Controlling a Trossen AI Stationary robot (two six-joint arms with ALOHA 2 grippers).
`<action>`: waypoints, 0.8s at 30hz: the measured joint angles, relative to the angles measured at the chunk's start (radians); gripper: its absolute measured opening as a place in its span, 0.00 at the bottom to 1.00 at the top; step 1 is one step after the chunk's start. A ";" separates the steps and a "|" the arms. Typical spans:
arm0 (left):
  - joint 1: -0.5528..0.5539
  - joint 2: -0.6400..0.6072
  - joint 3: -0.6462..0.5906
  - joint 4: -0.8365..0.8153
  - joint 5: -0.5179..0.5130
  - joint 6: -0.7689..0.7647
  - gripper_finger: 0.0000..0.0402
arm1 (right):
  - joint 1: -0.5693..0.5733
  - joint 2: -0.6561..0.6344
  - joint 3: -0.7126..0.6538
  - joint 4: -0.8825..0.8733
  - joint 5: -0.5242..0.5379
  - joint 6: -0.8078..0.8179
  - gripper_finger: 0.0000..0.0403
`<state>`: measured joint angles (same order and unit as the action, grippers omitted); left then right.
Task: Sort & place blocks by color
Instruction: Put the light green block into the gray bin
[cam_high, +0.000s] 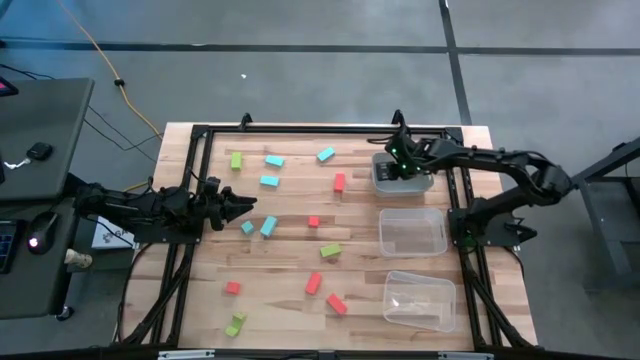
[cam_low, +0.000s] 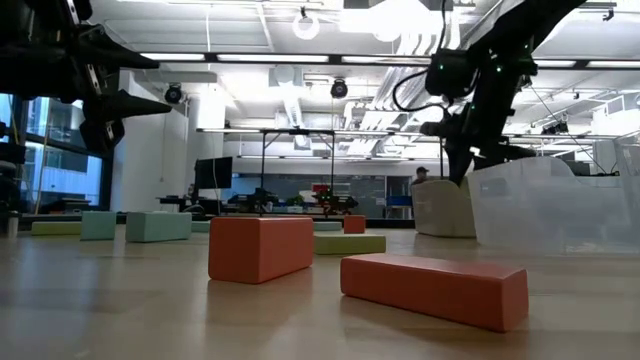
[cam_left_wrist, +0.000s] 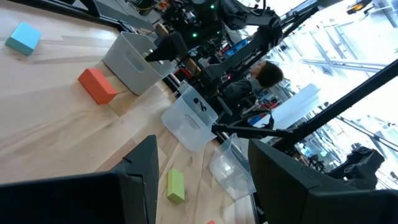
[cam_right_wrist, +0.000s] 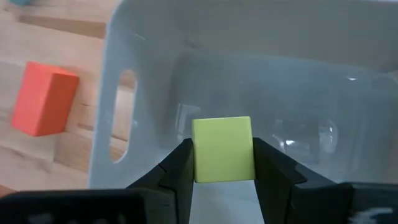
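right gripper (cam_right_wrist: 222, 163) pinches a small lime green solid cube (cam_right_wrist: 222, 148) on opposite flat faces above the clear plastic bin (cam_right_wrist: 298, 68); judged light, rigid, smooth; left gripper (cam_high: 235, 205) stands part open, empty.

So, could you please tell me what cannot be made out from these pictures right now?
- High view: the right pincer covers the far bin, so its contents are hidden.
- Right wrist view: the lime block held between the fingers hides the bin floor behind it.
- Low view: the near red-orange bar and cube screen the blocks behind them.
- Left wrist view: the left pincer is cut off at the picture's edge.
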<state>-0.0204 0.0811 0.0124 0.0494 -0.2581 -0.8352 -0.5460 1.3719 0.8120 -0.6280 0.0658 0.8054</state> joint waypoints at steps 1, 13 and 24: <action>0.000 0.000 0.000 0.000 0.000 0.000 0.43 | -0.004 0.008 0.000 0.000 0.000 -0.002 0.28; 0.000 0.000 0.000 0.000 0.000 0.000 0.43 | -0.017 0.098 0.000 0.016 0.002 -0.013 0.28; 0.000 0.000 0.000 0.000 0.000 0.000 0.43 | -0.017 0.121 0.000 0.022 -0.005 -0.019 0.28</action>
<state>-0.0204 0.0811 0.0124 0.0493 -0.2577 -0.8349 -0.5632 1.4925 0.8120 -0.6059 0.0608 0.7861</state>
